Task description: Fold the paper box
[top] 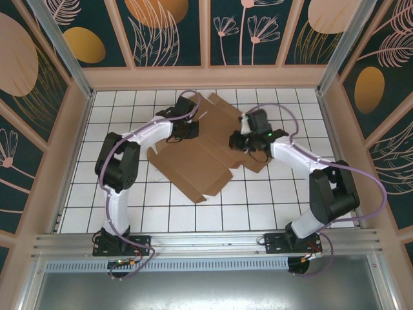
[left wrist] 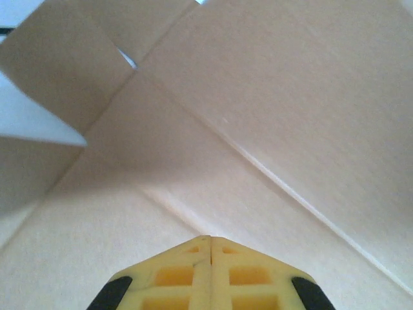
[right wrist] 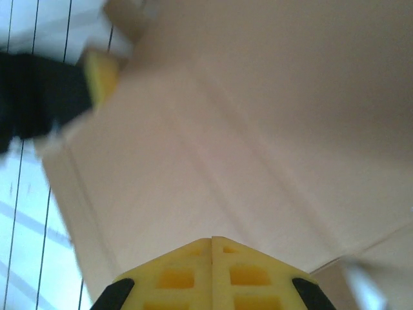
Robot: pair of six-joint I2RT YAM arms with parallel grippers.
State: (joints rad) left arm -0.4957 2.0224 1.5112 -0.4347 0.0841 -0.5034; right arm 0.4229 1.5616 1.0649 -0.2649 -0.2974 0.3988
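Note:
The paper box point(top: 208, 158) is a brown die-cut cardboard sheet lying mostly flat mid-table, with flaps at its far end partly raised. My left gripper point(top: 188, 134) rests on its left part, fingers shut with nothing between them. In the left wrist view the shut yellow tips point(left wrist: 211, 239) sit on a crease of the cardboard point(left wrist: 271, 103), and a flap stands up at the left. My right gripper point(top: 240, 141) is over the sheet's right part, also shut and empty; its tips point(right wrist: 211, 240) are above the cardboard point(right wrist: 258, 129). The left gripper's yellow finger point(right wrist: 100, 76) shows blurred beyond.
The sheet lies on a white gridded table point(top: 129, 213). Wooden frame walls point(top: 71, 142) close in the left, right and far sides. An aluminium rail point(top: 206, 242) with both arm bases runs along the near edge.

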